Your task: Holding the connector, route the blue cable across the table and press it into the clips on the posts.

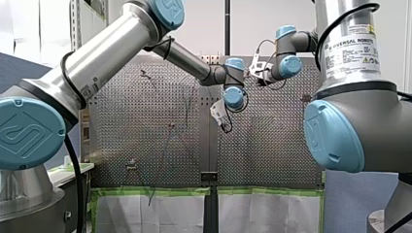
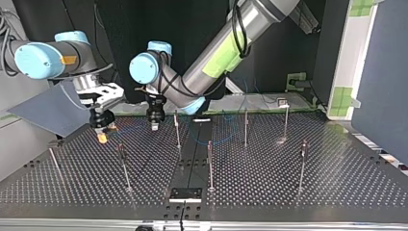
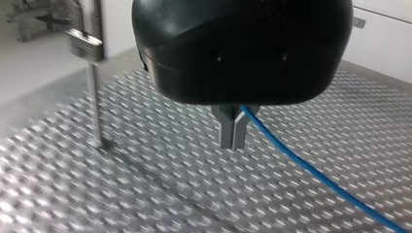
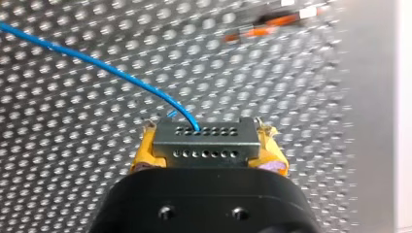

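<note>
In the right wrist view my right gripper (image 4: 208, 158) has its yellow pads (image 4: 143, 153) shut on a grey metal connector (image 4: 205, 141) with rows of small holes. The blue cable (image 4: 97, 60) leaves the connector's top and curves away over the perforated table. In the left wrist view my left gripper (image 3: 232, 138) has its metal fingers shut, just above the table, and the blue cable (image 3: 311, 170) comes out beside their root and trails off. In the top view my right gripper (image 2: 102, 129) hangs at the left and my left gripper (image 2: 154, 124) beside it.
Several thin metal posts with clips stand on the perforated table (image 2: 288, 187), among them ones near the middle (image 2: 177, 127), further forward (image 2: 210, 163) and at the left (image 2: 124, 166). One post (image 3: 92, 87) stands beside my left gripper. A blurred orange and black object (image 4: 272, 26) lies ahead of the connector.
</note>
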{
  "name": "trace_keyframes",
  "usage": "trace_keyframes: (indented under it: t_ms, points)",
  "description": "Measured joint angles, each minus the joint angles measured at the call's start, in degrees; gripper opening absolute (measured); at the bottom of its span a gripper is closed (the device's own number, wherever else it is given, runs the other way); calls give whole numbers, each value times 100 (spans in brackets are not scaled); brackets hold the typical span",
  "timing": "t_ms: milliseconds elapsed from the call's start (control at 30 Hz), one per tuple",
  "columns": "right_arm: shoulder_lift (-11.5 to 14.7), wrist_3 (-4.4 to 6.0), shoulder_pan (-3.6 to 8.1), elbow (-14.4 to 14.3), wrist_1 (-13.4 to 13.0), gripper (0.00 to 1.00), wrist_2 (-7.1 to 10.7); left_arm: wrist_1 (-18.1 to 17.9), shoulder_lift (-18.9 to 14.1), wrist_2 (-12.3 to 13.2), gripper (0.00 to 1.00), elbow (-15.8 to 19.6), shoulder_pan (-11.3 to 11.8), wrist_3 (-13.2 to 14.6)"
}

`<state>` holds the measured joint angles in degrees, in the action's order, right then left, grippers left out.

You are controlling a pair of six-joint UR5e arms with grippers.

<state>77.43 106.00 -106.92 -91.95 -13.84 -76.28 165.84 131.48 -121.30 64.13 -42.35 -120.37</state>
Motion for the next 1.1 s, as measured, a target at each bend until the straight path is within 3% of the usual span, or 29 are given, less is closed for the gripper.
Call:
trace_keyframes:
  t_ms: [367,500,700,867,1100]
  points:
    - [427,172,94,22,328,0,18,6,-712,59,2,0,-55,193]
    - [473,210,157,22,353,0,19,-134,-928,225,2,-16,-45,255]
    - [442,228,272,31,343,0,41,-221,-990,556,2,-28,27,297]
    - [317,292,382,134,345,0,246,-119,-946,803,2,-29,79,318]
    - [250,500,526,340,346,0,648,-78,-791,1069,2,-51,289,344]
